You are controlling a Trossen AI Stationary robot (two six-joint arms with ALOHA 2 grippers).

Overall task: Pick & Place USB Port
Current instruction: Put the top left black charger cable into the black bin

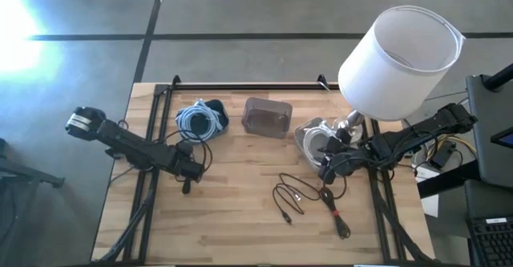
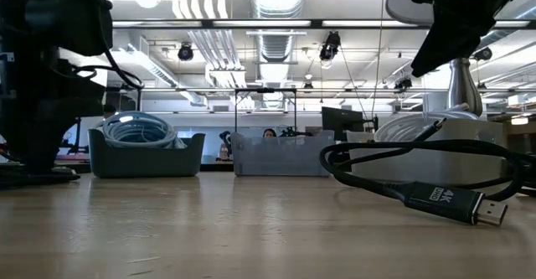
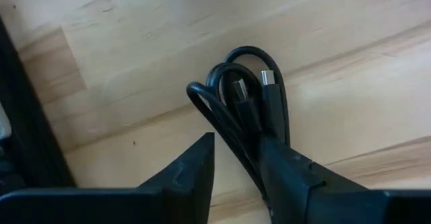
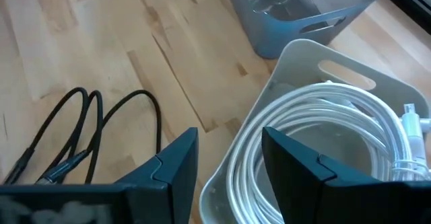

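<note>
The landmark here is the translucent grey bin [image 1: 267, 116], which stands at the back middle of the wooden table [image 1: 240, 211].

To the left of the grey bin sits a dark blue bin [image 1: 200, 119] filled with a pale blue coiled cable [image 1: 195, 121]. To the right of the grey bin is a white bin [image 1: 314, 136] holding a coil of white cable [image 4: 323, 136]; a lamp with a large white shade [image 1: 399, 62] rises just beyond that, its shade covering the table's back right corner.

The left gripper [image 1: 187, 175] hangs low over the table, in front of and to the left of the grey bin, just forward of the dark blue bin. Its fingers [image 3: 185, 177] stand a narrow way apart, and a small bundle of black USB cable [image 3: 246, 109] lies on the wood between and just ahead of them, two metal plugs showing; whether the fingers touch it cannot be told.

The right gripper [image 1: 328, 167] is to the right of the grey bin, over the front edge of the white bin, with its fingers [image 4: 172, 163] spread partway and nothing between them.

In front of and to the right of the grey bin, a loose black cable [image 1: 298, 195] sprawls on the table, and the plug at one end of it is marked 4K.
</note>
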